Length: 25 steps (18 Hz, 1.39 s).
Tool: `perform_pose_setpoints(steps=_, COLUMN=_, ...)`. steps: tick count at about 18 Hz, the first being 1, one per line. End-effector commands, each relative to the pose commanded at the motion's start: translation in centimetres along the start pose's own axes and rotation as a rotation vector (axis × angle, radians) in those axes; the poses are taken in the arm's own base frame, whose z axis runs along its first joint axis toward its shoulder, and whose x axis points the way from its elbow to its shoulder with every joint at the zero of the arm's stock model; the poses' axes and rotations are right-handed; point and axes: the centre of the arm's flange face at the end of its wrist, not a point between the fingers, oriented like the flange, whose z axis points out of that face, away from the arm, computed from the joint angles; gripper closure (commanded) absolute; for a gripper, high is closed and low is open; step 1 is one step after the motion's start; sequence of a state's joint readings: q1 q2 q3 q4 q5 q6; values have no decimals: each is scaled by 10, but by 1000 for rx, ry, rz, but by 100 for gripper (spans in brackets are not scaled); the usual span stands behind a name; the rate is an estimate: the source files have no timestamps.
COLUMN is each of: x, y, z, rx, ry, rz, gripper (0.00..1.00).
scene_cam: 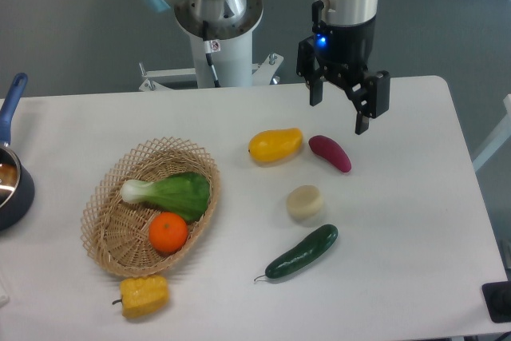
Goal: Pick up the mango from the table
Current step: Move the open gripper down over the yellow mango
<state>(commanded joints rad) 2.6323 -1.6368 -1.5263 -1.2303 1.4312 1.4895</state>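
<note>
The mango (275, 145) is a glossy yellow oval with an orange blush at its left end. It lies on the white table (399, 221) just right of centre. My gripper (338, 115) hangs open and empty above the table, up and to the right of the mango. Its two black fingers (363, 121) point down and stand apart. A purple sweet potato (330, 153) lies right beside the mango, below the gripper.
A wicker basket (108, 233) at the left holds a bok choy (172, 192) and an orange (168, 232). A yellow bell pepper (144, 295) lies in front of it. A pale round piece (305, 202) and a cucumber (303, 252) lie below the mango. A blue pot (11, 173) sits at the left edge.
</note>
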Motion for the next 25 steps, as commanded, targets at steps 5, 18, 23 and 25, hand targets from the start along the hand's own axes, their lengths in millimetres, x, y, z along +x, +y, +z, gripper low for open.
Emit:
perform_pose_setpoints(steps=5, x=5, y=-1, z=6, rx=-2, ry=9, rz=14, gripper=0)
perform_pose_setpoints(steps=18, x=114, y=16, z=99, rx=-9, ry=129, rz=-100, gripper=0)
perform_pose_setpoints(steps=23, x=130, y=32, z=131, rx=-99, ry=203, rz=130, gripper=0)
perform_pose_setpoints(steps=25, x=133, y=35, z=146, rx=-104, ry=241, rz=207, gripper=0)
